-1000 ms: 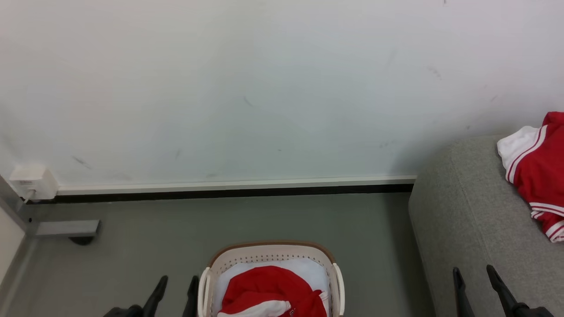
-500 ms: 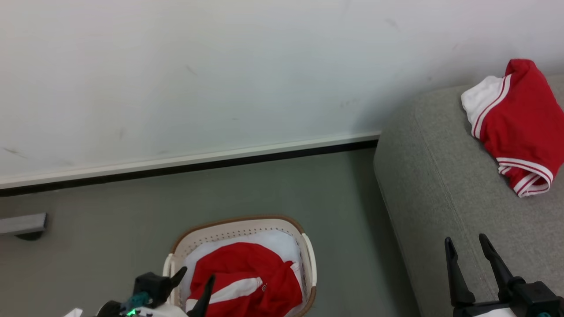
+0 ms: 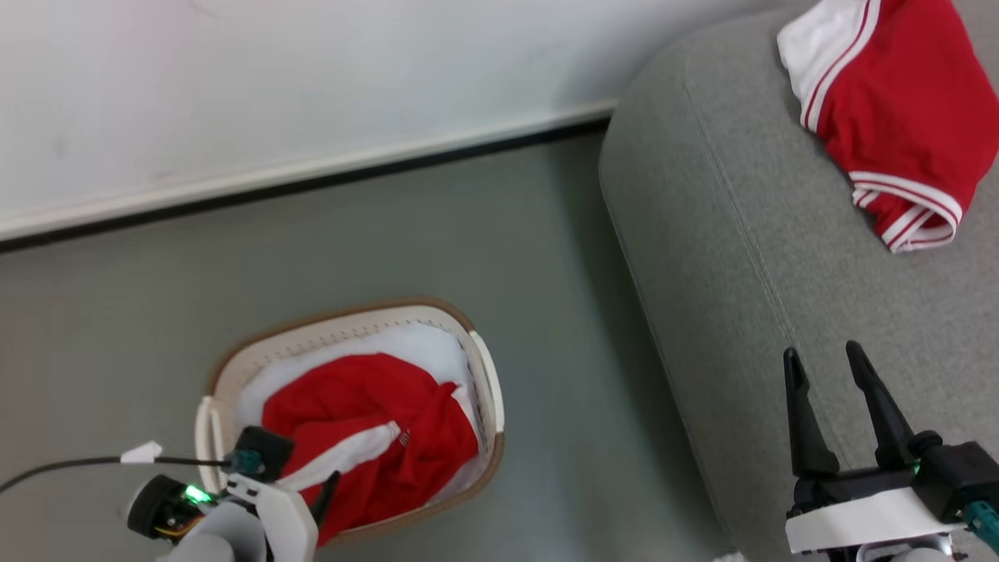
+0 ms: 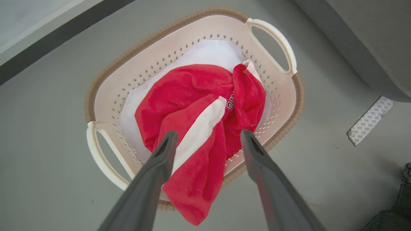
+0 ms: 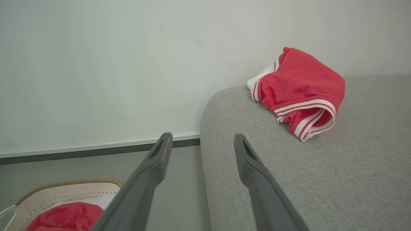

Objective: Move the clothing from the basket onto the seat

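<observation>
Currently the left end effector (image 4: pixel 208 133) is positioned over the oval cream-white perforated plastic laundry basket (image 4: pixel 273 32). Its two dark fingers (image 4: pixel 151 173) are spread wide and nothing is gripped between them. The bright red soft sports garment with a white stripe and small dark lettering (image 4: pixel 192 93) lies crumpled inside the basket, on top of white fabric (image 4: pixel 212 51). One red fold hangs over the near rim, below the fingers in the left wrist view. The white stripe runs diagonally from the lettering toward the gap between the fingers, so the long axis of the bundle is roughly in line with the approach direction. Whether the fingertips touch the cloth cannot be determined from this angle; they appear to be just above it.

The right end effector (image 3: pixel 823 353) is likewise spread and empty, positioned over the rounded end of the large grey woven-fabric upholstered sofa (image 3: pixel 741 234). A second red garment with white striped cuffs (image 3: pixel 890 101) rests on the sofa cushion, well apart from that end effector.

The basket stands on the grey floor (image 3: pixel 546 273) to the left of the sofa, with a strip of floor between them. The left arm is clearly the nearer arm to the garment in the basket. The coming move probably calls for a straight descent and closure on the raised red folds beside the stripe, then a carry to the right.
</observation>
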Motion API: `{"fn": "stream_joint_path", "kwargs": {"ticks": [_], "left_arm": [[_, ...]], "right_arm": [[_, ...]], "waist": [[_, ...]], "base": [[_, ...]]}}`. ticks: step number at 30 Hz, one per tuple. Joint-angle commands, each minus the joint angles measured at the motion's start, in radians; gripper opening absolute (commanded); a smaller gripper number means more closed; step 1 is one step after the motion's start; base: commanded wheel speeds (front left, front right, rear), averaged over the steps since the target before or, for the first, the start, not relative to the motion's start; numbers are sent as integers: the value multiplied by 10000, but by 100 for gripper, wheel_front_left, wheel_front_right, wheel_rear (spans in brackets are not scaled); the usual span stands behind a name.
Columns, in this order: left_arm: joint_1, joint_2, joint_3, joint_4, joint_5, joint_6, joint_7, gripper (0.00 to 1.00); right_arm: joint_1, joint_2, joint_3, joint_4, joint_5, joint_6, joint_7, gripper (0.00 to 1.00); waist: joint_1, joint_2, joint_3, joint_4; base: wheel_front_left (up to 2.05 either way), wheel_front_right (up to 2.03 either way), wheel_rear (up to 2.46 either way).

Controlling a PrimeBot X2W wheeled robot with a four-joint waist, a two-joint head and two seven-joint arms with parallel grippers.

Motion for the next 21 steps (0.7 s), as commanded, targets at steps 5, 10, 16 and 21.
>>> {"fn": "stream_joint_path", "kwargs": {"ticks": [5, 10, 16, 21], "left_arm": [[-697, 404, -525, 583, -169, 16, 63, 100], [-1232, 662, -956, 1132, -175, 16, -11, 100], [-1796, 854, -1175, 1821, -93, 26, -137, 100], [-2167, 784, -1257, 2218, -132, 23, -247, 100]], "right_arm": [[-432, -10, 88, -225, 219, -24, -33, 100], [-696, -7, 151, -370, 389, -25, -33, 100], [-965, -9, 222, -544, 513, -25, -33, 100], [-1074, -10, 232, -614, 590, -25, -33, 100]], "waist": [[-3, 0, 1151, -459], [-3, 0, 1827, -560], [-3, 0, 2466, -658], [-3, 0, 2856, -720]], "base": [[0, 0, 0], [0, 0, 0], [0, 0, 0], [0, 0, 0]]}}
